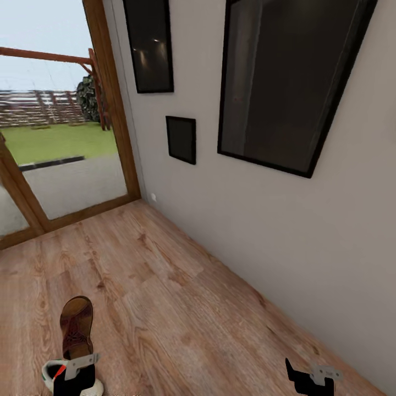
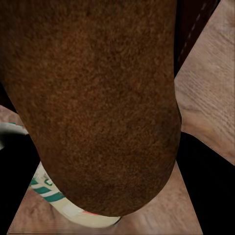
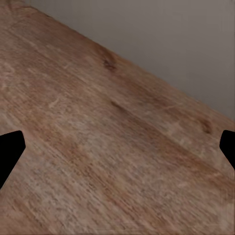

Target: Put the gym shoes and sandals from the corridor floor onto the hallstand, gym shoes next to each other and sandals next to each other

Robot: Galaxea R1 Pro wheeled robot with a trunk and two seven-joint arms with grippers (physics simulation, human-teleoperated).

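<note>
Sandal [image 1: 76,325] first, since that's what's closest: a brown one sits right at the near edge of the head view, sticking out in front of the left hand [image 1: 76,369], and in the left wrist view its brown leather fills almost everything, so I'd say the left hand is gripping it, though I can't see the fingers actually pinching. Tucked just under and beside that hand is a white gym shoe [image 1: 53,372] with the green stripes, which also peeks out in the left wrist shot; can't tell if it's resting on the floor or touching the sandal. Over on the other side, the right hand [image 1: 313,378] hangs low with nothing in it, and the wrist cam shows its fingers [image 3: 10,147] spread wide over bare corridor floor [image 1: 181,308]. Past all that it's just wood planks running up to the off-white wall [image 1: 264,220] with three black-framed pictures [image 1: 286,82], and a wood-framed glass door [image 1: 60,137] at the far end looking out on grass. The shoe rack isn't anywhere around here, so my read is the task is still early: one sandal apparently in hand, one sneaker nearby, and the rest of the placing and pairing still to go.
</note>
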